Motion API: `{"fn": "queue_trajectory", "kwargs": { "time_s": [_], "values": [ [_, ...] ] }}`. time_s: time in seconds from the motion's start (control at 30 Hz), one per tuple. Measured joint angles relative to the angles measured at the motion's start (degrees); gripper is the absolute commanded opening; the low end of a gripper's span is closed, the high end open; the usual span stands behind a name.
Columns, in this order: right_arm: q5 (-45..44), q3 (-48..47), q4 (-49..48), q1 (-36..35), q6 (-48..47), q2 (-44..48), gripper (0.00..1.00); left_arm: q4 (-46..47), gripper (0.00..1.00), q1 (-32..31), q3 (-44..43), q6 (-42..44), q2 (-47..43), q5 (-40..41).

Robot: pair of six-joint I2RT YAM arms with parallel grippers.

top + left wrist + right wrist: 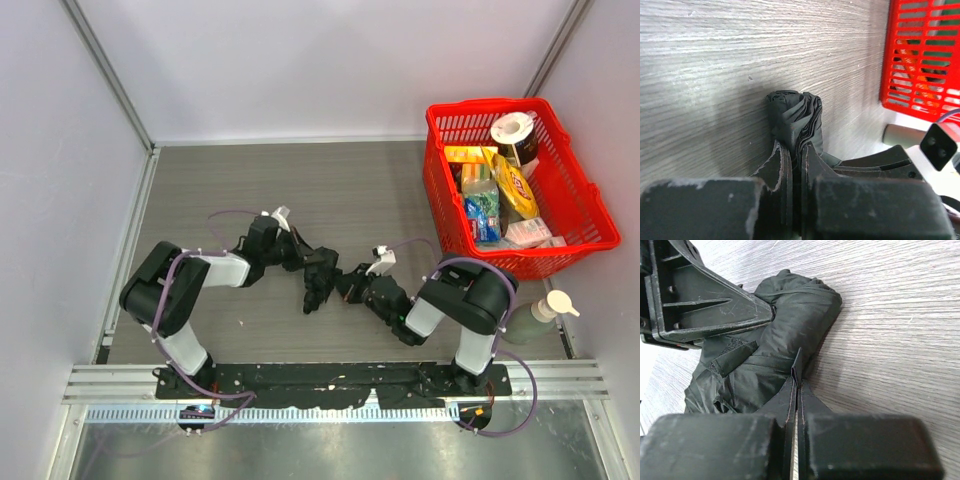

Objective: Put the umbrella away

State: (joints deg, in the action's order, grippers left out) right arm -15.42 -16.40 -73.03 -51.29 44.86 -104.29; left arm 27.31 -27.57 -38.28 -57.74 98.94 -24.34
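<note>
**Two claws clamp the bundled umbrella at mid-table**

Both arms meet over the grey wood-grain table. The black compact folding umbrella, its matte canopy crumpled into a rough roll, lies flat between them, apart from the red plastic mesh basket of groceries. The left gripper has its fingers pressed together on a bunch of canopy at one end. The right gripper is closed tight on a thin fold of fabric along the side. Gripping from opposite sides probably gathers the loose cloth so the roll can be tightened. The black fabric closure strap looks unfastened.
</note>
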Motion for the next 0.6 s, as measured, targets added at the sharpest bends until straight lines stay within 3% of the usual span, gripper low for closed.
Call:
{"fn": "queue_trajectory", "kwargs": {
  "time_s": [0.13, 0.5, 0.6],
  "values": [
    [-0.7, 0.4, 2.3, 0.0, -0.4, 2.0, 0.00, -4.4, 0.00, -2.4, -0.5, 3.9, -2.8, 4.7],
    [-1.0, 0.4, 2.9, 0.0, -0.5, 1.0, 0.00, -5.4, 0.00, -7.3, 0.0, 8.2, -5.0, 13.2],
    [-1.7, -0.1, 6.9, 0.0, -0.7, 2.6, 0.01, -6.2, 0.00, -9.3, 0.0, 9.8, -6.0, 16.9]
  ]
}}
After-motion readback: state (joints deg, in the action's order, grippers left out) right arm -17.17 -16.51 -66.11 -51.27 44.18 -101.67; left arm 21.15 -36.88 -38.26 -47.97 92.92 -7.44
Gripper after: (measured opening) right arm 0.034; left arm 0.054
